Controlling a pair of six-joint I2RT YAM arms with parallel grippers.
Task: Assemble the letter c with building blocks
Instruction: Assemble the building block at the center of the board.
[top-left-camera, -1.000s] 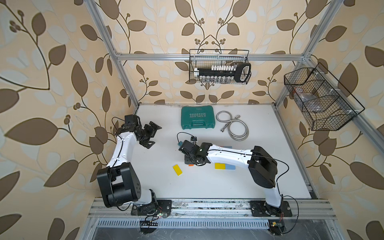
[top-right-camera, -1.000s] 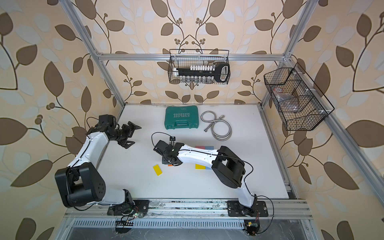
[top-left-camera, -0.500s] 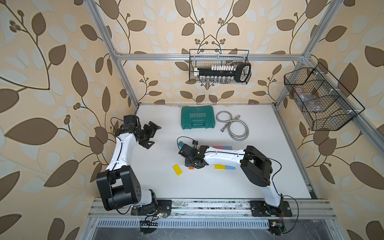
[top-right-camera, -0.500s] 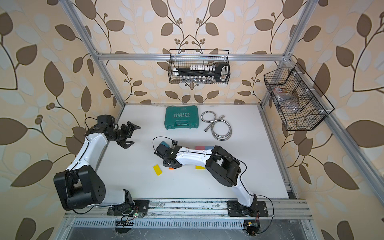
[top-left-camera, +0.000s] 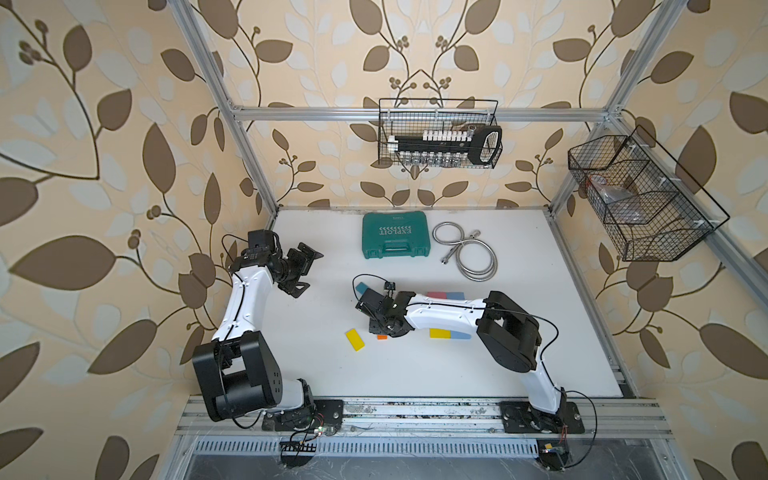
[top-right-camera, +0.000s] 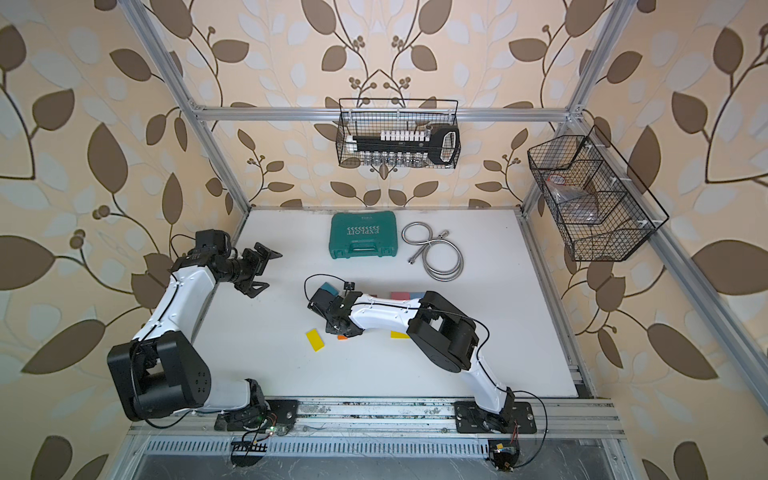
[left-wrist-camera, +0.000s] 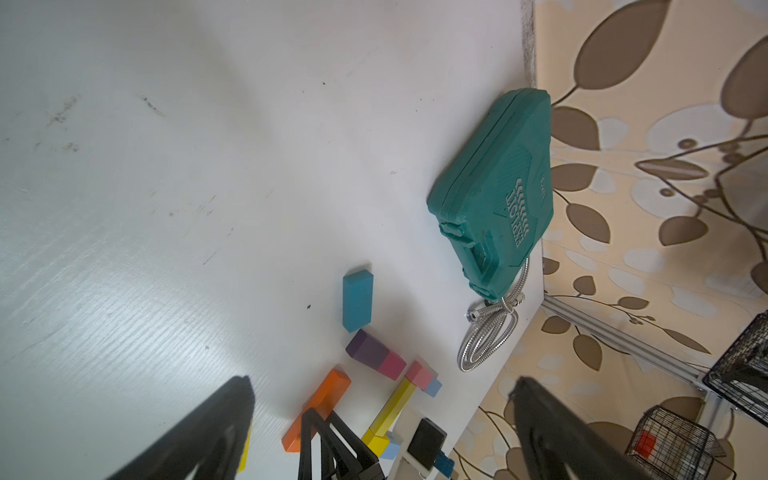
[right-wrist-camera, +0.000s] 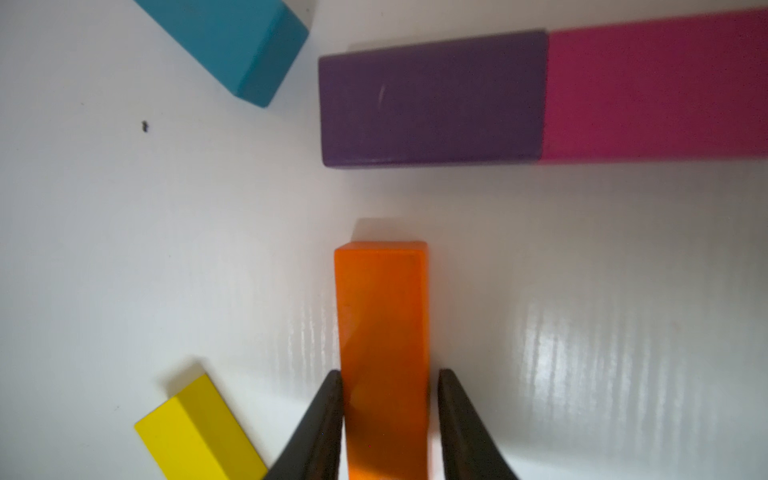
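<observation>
Surroundings: a green tool case (top-left-camera: 395, 235) and a coiled metal hose (top-left-camera: 469, 253) lie at the back of the white table (top-left-camera: 540, 353), well apart from the blocks.
Neighbours: a purple block (right-wrist-camera: 432, 99) and a magenta block (right-wrist-camera: 656, 87) sit end to end in one row. A teal block (right-wrist-camera: 232, 41) lies askew beside the purple end, and a yellow block (right-wrist-camera: 195, 432) lies askew near the gripper.
In the way: in both top views the right arm lies across the block layout and hides most of it.
Right gripper (right-wrist-camera: 389, 371): low over the table, jaws slightly spread astride the orange block (right-wrist-camera: 382, 353). One finger touches its side, while the other shows a thin gap.
Orange block: flat on the table mid-workspace, at a right angle to the purple block, with a bare strip between them.
Left gripper (left-wrist-camera: 381, 379): spread wide and empty, raised near the left edge.
Room: bare table lies toward the front rail and left of the yellow block, and the table edges are well away.
</observation>
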